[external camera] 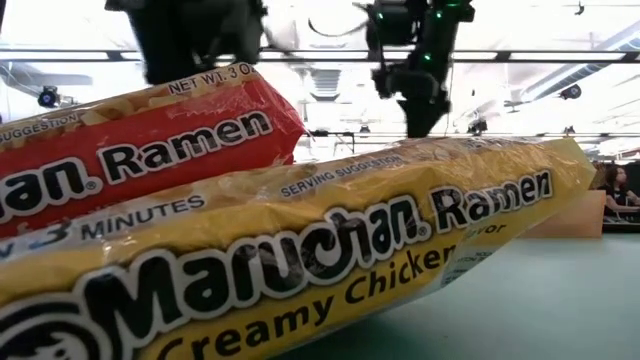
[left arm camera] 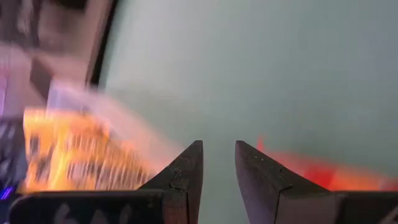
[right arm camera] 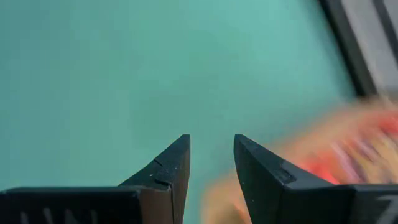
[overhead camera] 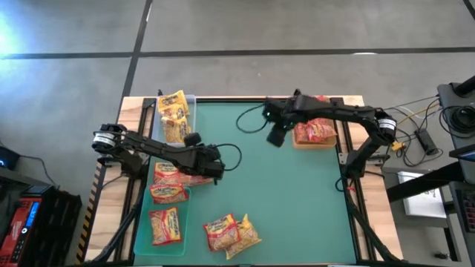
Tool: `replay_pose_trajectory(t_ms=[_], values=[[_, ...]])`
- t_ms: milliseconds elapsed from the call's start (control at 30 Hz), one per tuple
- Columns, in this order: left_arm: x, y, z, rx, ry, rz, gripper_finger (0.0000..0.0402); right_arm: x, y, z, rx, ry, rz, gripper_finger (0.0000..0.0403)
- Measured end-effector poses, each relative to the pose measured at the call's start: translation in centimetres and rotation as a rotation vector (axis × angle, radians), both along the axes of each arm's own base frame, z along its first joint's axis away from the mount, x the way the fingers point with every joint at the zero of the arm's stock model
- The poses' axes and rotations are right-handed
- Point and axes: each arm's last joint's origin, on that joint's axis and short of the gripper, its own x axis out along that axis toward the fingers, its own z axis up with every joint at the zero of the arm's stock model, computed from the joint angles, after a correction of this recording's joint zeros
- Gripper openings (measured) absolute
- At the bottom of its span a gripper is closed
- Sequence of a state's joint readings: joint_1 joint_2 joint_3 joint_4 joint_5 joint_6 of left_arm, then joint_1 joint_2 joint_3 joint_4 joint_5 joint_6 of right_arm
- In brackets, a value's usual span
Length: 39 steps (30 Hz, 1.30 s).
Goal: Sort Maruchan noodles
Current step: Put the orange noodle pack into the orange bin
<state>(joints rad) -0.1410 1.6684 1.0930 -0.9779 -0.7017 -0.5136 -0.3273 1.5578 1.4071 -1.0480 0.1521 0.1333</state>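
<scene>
Several Maruchan noodle packets show in the high view. Yellow ones [overhead camera: 174,115] lie in a clear tray at the far left. Red ones [overhead camera: 314,131] lie on a tan tray at the far right. More packets [overhead camera: 168,194] lie in a tray at the left. A red packet [overhead camera: 220,233] and a yellow one [overhead camera: 246,229] lie on the green mat by the near edge, filling the low view [external camera: 300,250]. My left gripper [overhead camera: 213,167] [left arm camera: 217,163] is nearly closed beside the left packets. My right gripper [overhead camera: 275,134] [right arm camera: 211,155] is open above the mat, left of the tan tray.
The green mat [overhead camera: 282,193] lies bare between the two grippers and toward the near right. Black frame rails [overhead camera: 346,159] run along the table's left and right sides. Cables and equipment [overhead camera: 423,137] sit off the table to the right.
</scene>
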Motion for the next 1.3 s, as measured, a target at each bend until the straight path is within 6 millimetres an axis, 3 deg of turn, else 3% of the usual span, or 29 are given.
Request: replay_pose_trajectory(t_ms=[200,300,467,633,1000,1300], values=[[-3.9,0.3,1.2,-0.026,0.328,0.121,0.0076,2.3,4.8,-1.3,-0.002,-0.109,0.182,0.0109],[-5.7,0.2,2.0,-0.142,0.395,0.191,0.0076,2.5,7.2,-2.3,0.016,-0.109,0.214,0.0104],[-7.6,0.0,2.7,-0.353,0.29,0.205,0.0076,2.3,10.4,-4.1,0.032,-0.093,0.289,0.01],[-8.5,0.1,2.4,-0.461,0.127,0.205,0.0076,2.2,12.2,-5.2,0.051,-0.121,0.287,0.01],[-7.6,-0.3,0.2,-0.616,0.044,0.159,0.0076,1.9,14.1,-6.2,0.075,-0.138,0.286,0.01],[-3.2,-0.8,-2.0,-0.658,-0.129,-0.055,0.0076,2.1,14.3,-6.0,0.073,-0.163,0.302,0.01]])
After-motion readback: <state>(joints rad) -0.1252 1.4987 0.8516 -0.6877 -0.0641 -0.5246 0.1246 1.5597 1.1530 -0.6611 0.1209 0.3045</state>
